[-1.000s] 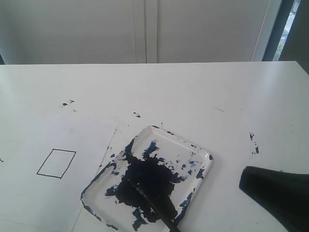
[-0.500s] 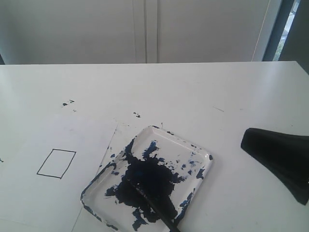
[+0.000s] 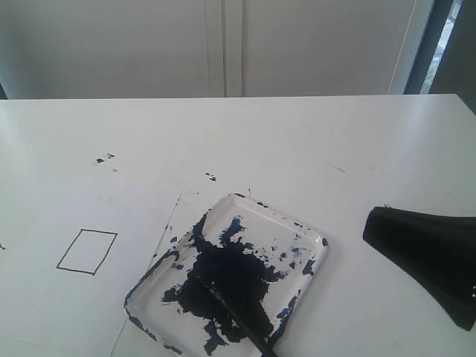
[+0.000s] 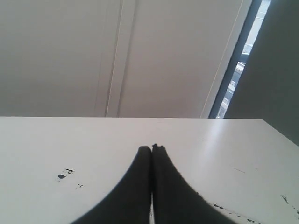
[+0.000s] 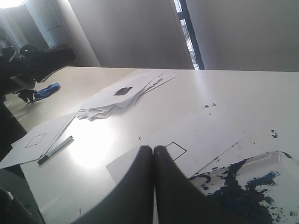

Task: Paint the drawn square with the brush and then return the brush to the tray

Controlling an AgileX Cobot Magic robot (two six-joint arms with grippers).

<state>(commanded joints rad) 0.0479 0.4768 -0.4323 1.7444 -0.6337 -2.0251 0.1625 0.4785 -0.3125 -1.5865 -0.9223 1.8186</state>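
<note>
- The right gripper (image 5: 153,148) has its two black fingers pressed together with nothing between them; in the exterior view it shows as a dark wedge at the right edge, pointing toward the tray (image 3: 291,221) but clear of it.
- The left gripper (image 4: 152,148) is likewise closed on nothing, its tips meeting above the white table (image 3: 297,141). It does not show in the exterior view.
- The tray, white plastic with rounded corners, sits near the front of the table just left of the right gripper. A big navy paint blot and splatters cover its floor.
- The brush (image 3: 249,327) lies in the tray, untouched by either gripper. Its tip is buried in the dark blot and its thin black handle runs off the lower edge of the exterior view.
- The drawn square (image 3: 87,251) is on a sheet of white paper (image 3: 111,208) to the left of the tray, well apart from both the brush and the right gripper. Its outline is thin and black, its inside plain white with no paint.
- Small dark paint specks (image 3: 104,158) dot the table beyond the paper.
- Farther out, the right wrist view shows a loose stack of sheets (image 5: 126,93), a marker pen (image 5: 55,150) beside another sheet, and a blue cloth (image 5: 46,90).
</note>
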